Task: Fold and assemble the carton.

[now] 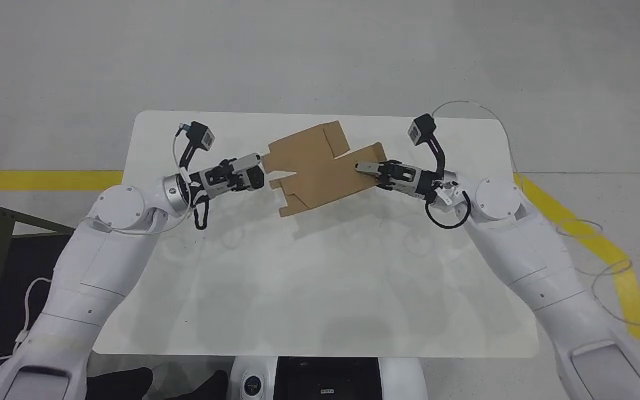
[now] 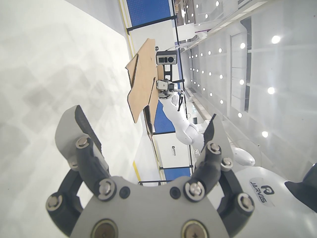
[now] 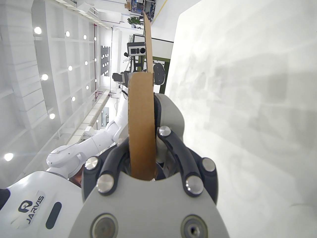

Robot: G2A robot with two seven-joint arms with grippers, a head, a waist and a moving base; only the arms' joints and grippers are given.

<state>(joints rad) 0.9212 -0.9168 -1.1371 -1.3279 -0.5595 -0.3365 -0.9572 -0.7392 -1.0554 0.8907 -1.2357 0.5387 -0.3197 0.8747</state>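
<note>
**Carton blank held at one edge.** A flat, brown corrugated-cardboard carton (image 1: 315, 165), still unfolded, sits over the far middle of the smooth white rounded-corner worktop (image 1: 300, 290). Its outline is irregular, with rectangular flaps separated by narrow slots and a stepped notch on the side nearest the left arm. Its faces are matte and creased where the flaps join, and the right wrist view shows the fluted board edge-on.

The right gripper (image 1: 362, 167) has its grey metal fingers (image 3: 171, 117) closed onto a flap at the carton's edge, and the board runs straight between them.

The left gripper (image 1: 262, 172) is near the opposite, notched edge. Its dark-padded fingers (image 2: 86, 127) are spread wide and hold nothing, and the left wrist view shows a gap between them and the board.

In that view the carton appears tilted and lifted off the worktop, though contact at its lowest corner cannot be ruled out.
</note>
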